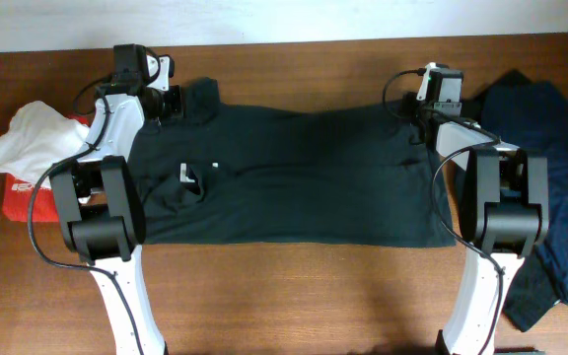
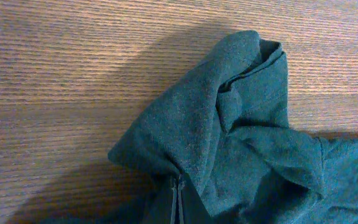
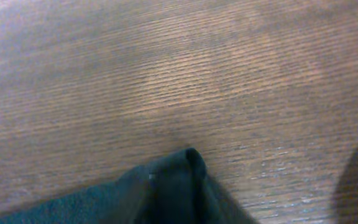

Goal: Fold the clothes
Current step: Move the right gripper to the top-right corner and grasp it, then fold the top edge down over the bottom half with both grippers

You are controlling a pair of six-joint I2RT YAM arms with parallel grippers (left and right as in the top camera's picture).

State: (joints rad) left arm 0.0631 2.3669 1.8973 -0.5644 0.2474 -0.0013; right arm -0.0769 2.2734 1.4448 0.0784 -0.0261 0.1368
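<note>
1. The black T-shirt [image 1: 304, 177] lies as a wide, flat band across the middle of the table [image 1: 294, 296], between my two arms.
2. My left gripper [image 1: 173, 102] sits at the shirt's far left corner; its fingers are pressed together; my wrist camera shows that corner bunched into a raised fold on the wood; whether cloth is pinched, I cannot tell.
3. My right gripper [image 1: 424, 126] is at the far right corner; its wrist view shows only a dark tip of cloth; spread or closed, I cannot tell.
4. A white garment [image 1: 30, 136] lies crumpled at the left, touching a red package [image 1: 16, 200]; a navy garment [image 1: 550, 168] is heaped at the right.
</note>
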